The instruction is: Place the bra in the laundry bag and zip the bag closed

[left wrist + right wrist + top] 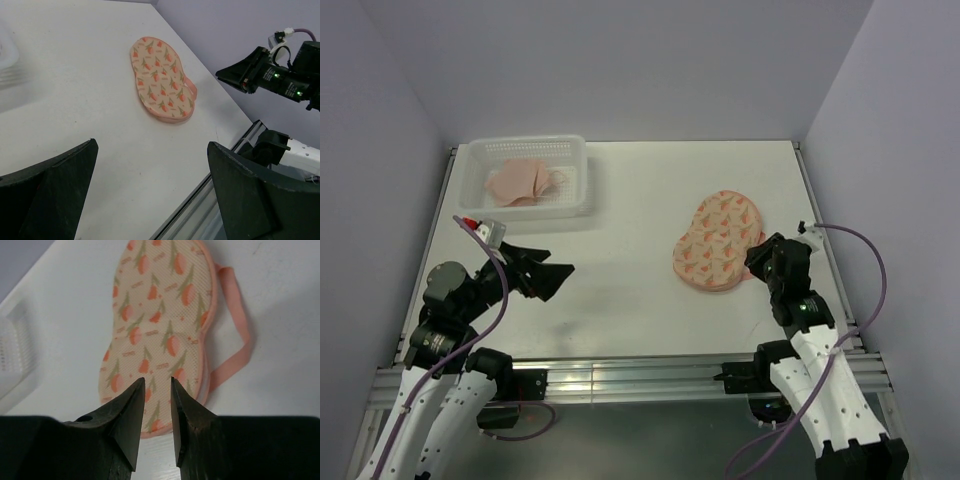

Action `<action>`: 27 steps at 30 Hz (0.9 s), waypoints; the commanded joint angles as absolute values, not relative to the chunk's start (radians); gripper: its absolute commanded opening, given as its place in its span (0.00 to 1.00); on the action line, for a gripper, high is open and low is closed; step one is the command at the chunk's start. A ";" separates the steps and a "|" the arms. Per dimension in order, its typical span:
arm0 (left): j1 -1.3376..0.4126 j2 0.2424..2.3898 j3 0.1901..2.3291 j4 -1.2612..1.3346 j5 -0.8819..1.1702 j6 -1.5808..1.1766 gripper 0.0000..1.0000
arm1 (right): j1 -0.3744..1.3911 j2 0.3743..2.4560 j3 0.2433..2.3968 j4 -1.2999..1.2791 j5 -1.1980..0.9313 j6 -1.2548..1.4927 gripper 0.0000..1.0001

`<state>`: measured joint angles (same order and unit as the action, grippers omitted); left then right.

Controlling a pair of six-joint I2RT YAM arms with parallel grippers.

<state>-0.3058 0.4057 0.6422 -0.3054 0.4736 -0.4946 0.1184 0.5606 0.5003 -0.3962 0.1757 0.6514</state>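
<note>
White table [620, 285] carries laundry bag [718, 240] and lattice basket [535, 211].

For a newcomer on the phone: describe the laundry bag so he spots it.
On the right half of the white table, just beyond the right gripper, lies the laundry bag: a flat, peanut-shaped peach fabric case with a pink loop. Its red-orange print distinguishes it from the white plastic lattice basket far left.

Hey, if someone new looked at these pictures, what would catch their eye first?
Most striking is the peach, peanut-shaped zip case with red-orange print, lying flat on the right of the white table, with the right tool at its near end. Far left, a white plastic lattice basket holds the pale peach-pink fabric bra; the left tool hangs wide open.
</note>
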 commanded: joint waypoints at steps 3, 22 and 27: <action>-0.322 0.385 0.635 -0.288 0.463 -0.499 0.99 | 0.107 0.682 0.473 -0.267 0.282 0.673 0.38; -0.370 0.387 0.629 -0.304 0.459 -0.492 0.81 | -0.097 1.236 0.520 0.063 0.008 0.689 0.43; -0.370 0.394 0.629 -0.301 0.459 -0.494 0.77 | -0.095 1.310 0.526 0.121 -0.052 0.712 0.32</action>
